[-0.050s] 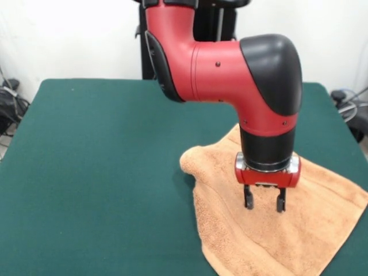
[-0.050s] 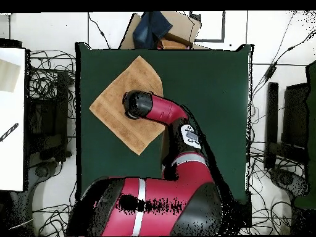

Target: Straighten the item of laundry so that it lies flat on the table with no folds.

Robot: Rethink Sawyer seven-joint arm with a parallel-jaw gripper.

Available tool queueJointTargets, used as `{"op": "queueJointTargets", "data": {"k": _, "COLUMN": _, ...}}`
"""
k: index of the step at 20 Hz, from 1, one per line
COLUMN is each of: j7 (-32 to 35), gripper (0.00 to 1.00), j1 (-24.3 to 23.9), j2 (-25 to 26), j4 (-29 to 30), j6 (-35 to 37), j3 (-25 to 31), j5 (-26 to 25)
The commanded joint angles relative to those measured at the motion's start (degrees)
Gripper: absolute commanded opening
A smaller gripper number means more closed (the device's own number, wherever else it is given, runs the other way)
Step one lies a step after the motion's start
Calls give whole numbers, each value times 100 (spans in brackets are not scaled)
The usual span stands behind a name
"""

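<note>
Mostly spread, the towel [image 1: 299,230] is seen on the surface [image 1: 98,172]; one corner remains humped and folded. The hand [image 1: 264,202] is held apart above it, empty.

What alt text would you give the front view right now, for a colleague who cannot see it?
A red and black robot arm holds its end effector, fingers apart and pointing down, just above an orange-tan towel. The towel lies on the right side of a dark green table, with a raised fold at its left corner and its near part running off the picture's bottom edge.
</note>
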Motion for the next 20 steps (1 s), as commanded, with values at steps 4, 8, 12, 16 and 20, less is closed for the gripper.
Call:
{"op": "queueJointTargets", "data": {"k": 4, "j7": 1777, "gripper": 100, "j1": 181, "j2": 64, "j4": 1488, "j6": -640, "j3": 631, "j5": 544}}
{"op": "queueJointTargets", "data": {"k": 8, "j7": 1767, "gripper": 100, "j1": 249, "j2": 46, "j4": 1575, "j6": -658, "j3": 617, "j5": 765}}
{"op": "queueJointTargets", "data": {"k": 12, "j7": 1740, "gripper": 100, "j1": 265, "j2": 15, "j4": 1644, "j6": -517, "j3": 676, "j5": 1041}}
{"op": "queueJointTargets", "data": {"k": 16, "j7": 1786, "gripper": 100, "j1": 300, "j2": -41, "j4": 1829, "j6": -660, "j3": 737, "j5": 1245}}
{"op": "queueJointTargets", "data": {"k": 20, "j7": 1802, "gripper": 100, "j1": 305, "j2": -102, "j4": 2037, "j6": -861, "j3": 805, "j5": 1389}}
